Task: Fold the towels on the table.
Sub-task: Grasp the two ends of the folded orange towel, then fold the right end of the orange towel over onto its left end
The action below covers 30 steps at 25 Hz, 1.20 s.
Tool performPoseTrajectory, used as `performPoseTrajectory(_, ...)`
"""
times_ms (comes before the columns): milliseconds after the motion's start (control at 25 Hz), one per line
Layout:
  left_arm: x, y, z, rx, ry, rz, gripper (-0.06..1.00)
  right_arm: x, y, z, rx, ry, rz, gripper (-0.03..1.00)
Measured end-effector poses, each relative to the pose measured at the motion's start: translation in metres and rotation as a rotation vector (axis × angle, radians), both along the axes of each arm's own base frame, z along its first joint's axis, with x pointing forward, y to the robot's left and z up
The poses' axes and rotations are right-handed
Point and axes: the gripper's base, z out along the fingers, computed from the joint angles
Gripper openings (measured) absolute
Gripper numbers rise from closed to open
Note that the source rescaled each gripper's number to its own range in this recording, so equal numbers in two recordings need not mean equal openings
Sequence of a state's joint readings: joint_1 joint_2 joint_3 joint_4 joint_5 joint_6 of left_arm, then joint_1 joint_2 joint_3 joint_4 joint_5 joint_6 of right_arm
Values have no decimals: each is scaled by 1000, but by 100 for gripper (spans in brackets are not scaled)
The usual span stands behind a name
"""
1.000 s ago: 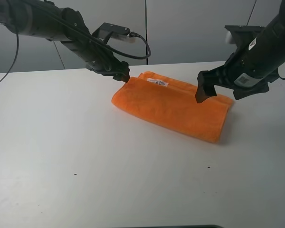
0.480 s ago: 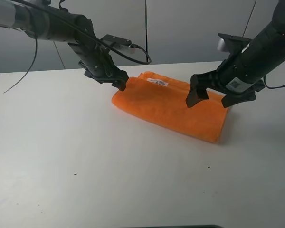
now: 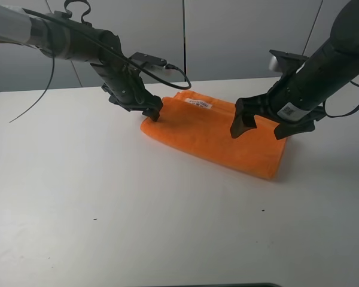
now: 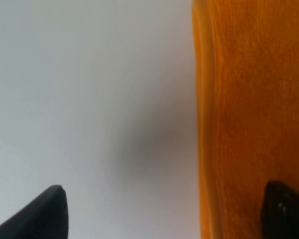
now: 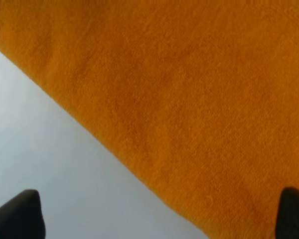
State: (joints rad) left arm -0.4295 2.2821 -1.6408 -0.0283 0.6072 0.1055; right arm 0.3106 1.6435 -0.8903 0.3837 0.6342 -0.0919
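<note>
A large plain white smooth worktop (image 3: 107, 197) with rounded corners fills the scene, with grey wall panels (image 3: 239, 36) standing behind it. The bright orange fuzzy microfibre towel (image 3: 209, 134) lies flat on the worktop as a slanted oblong. Its small white printed label (image 3: 198, 103) sits at the towel's far edge. In front of the towel, and to its left, the worktop is broad and bare apart from a few tiny dark specks (image 3: 262, 210). Behind the towel only a narrow strip of worktop is left before the wall. The left end effector (image 3: 154, 112) is released and straddles the towel's left end. One finger (image 4: 40, 215) is over bare worktop and the other (image 4: 285, 210) over the cloth, whose edge looks doubled there. A black cable (image 3: 173, 67) loops behind the left end effector. The right end effector (image 3: 258, 128) is also spread wide, well above the towel's right half and near its front edge. Compared with a second ago, both end effectors have dropped closer to the towel and the right one has shifted towards the towel's middle. The towel itself has not moved.
</note>
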Motion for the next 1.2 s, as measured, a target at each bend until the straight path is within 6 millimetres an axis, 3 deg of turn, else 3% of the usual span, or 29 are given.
performPoseTrajectory(200,-1,0,-21,8,53,24,100,0,0,0,-2,-5,12,100)
performPoseTrajectory(600,-10,4,-23,1,201,218,100,1,-3,0,-3,-7,6,100)
performPoseTrajectory(880,-26,12,-31,8,252,329,100,8,-25,-1,-3,13,-86,100)
performPoseTrajectory(1200,-41,19,-33,-4,255,356,100,14,-29,-22,-34,57,-109,100)
